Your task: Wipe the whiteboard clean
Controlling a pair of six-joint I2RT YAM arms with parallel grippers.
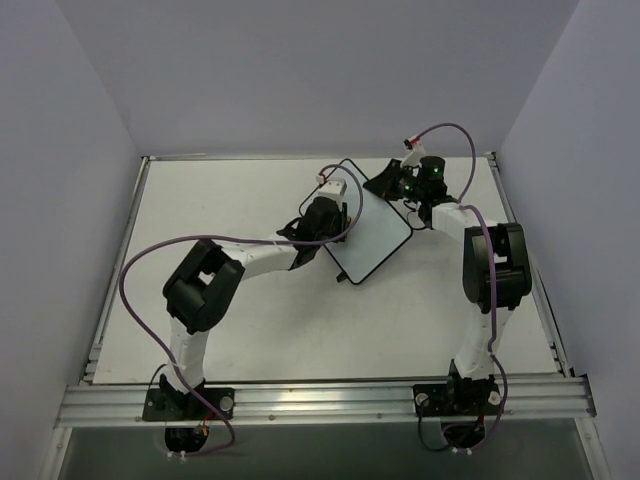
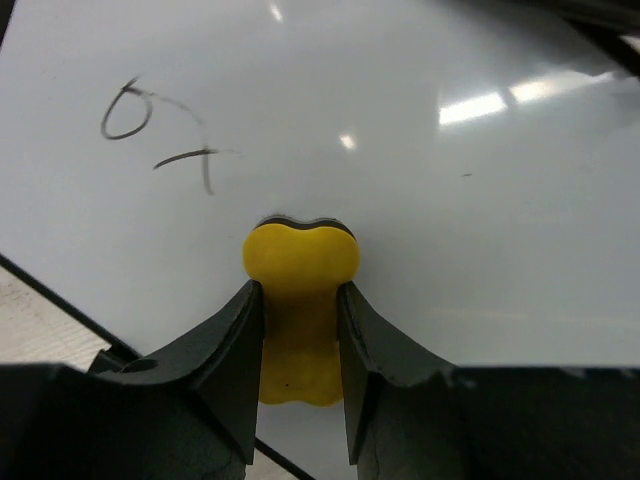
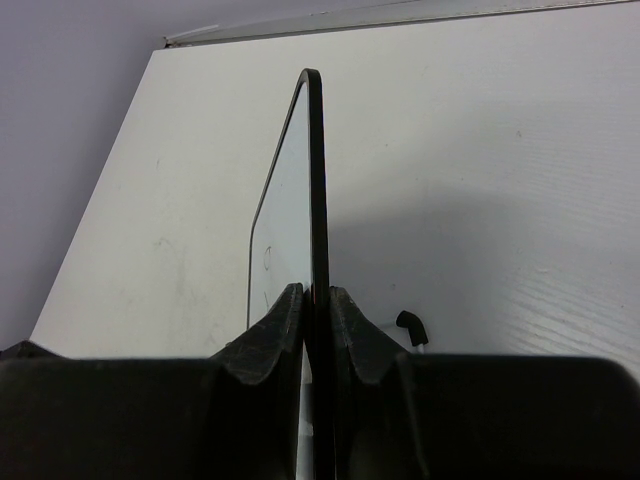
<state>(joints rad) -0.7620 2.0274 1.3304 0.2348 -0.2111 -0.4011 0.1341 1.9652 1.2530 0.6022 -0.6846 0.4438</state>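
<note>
Right jaws are pinching the whiteboard (image 1: 372, 222) by its edge over the bench (image 1: 250, 330); left jaws are pinching a yellow eraser (image 2: 300, 262) against it. Scribbles (image 2: 160, 135) are showing near one corner, with the rest seemingly clean.

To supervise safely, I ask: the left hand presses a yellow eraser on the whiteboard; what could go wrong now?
The right hand pinches only the thin edge of the whiteboard; wiping pressure might twist it loose. The eraser sits apart from the scribbles, so a stroke may miss them.

The right end effector (image 3: 317, 300) hides part of the whiteboard (image 3: 285, 200), whose scribbles (image 2: 160, 135) are illegible.
</note>
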